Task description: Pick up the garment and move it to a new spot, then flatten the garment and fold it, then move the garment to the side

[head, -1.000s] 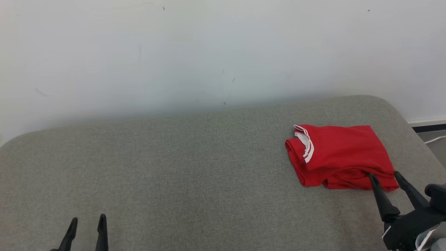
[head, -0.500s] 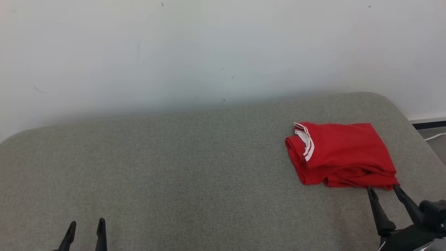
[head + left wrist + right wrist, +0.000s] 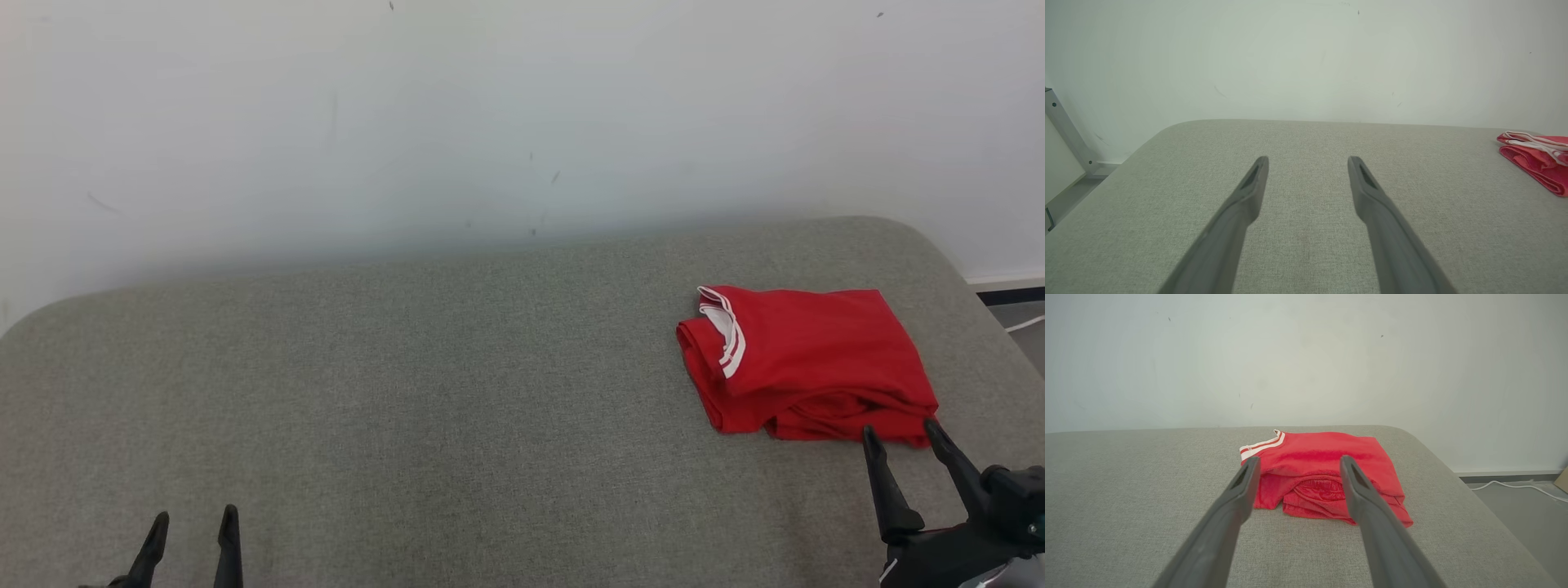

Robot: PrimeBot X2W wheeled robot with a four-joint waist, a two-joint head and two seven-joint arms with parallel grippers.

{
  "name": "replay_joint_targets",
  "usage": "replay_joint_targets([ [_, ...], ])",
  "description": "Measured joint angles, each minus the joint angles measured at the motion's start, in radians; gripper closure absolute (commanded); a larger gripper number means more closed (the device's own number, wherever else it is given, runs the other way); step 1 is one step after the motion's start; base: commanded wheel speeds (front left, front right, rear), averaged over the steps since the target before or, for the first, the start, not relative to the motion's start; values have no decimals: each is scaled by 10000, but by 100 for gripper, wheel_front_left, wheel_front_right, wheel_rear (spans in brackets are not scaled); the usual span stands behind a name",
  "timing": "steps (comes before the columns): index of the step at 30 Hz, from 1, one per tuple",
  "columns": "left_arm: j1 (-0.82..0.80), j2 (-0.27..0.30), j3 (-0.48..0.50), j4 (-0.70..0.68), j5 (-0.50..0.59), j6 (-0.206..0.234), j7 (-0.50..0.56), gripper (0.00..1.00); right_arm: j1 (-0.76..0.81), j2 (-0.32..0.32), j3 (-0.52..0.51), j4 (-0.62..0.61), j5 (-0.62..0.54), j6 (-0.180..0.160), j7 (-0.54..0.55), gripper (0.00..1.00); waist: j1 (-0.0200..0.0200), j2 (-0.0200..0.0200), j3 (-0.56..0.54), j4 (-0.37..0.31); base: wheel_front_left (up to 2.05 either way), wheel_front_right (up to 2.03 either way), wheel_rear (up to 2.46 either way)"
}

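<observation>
The folded red garment (image 3: 808, 359), with white stripes on its trim, lies at the far right of the grey cushion (image 3: 457, 392). The right end effector (image 3: 899, 426) is open and empty at the garment's near edge. The left end effector (image 3: 194, 513), also open and empty, is at the near left.

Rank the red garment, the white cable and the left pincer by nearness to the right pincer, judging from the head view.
1. Red garment: just ahead of the right pincer, at its tips.
2. White cable: on the floor past the cushion's right end.
3. Left pincer: far across, at the lower left.
</observation>
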Motion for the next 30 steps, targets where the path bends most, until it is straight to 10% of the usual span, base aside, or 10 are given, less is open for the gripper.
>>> replay_joint_targets([
  [27,-1,-61,123,-499,84,0,336,0,392,546,-1039,-997,-1103,0,802,0,0,0,3,16,0,0,0],
  [28,-1,-61,121,-510,84,-2,337,100,396,562,-1066,-1014,-1147,0,830,100,0,0,1,19,0,0,0],
  [30,19,-142,96,-330,79,-12,337,100,444,685,-1003,-874,-1149,8,826,100,0,0,0,20,0,0,0],
])
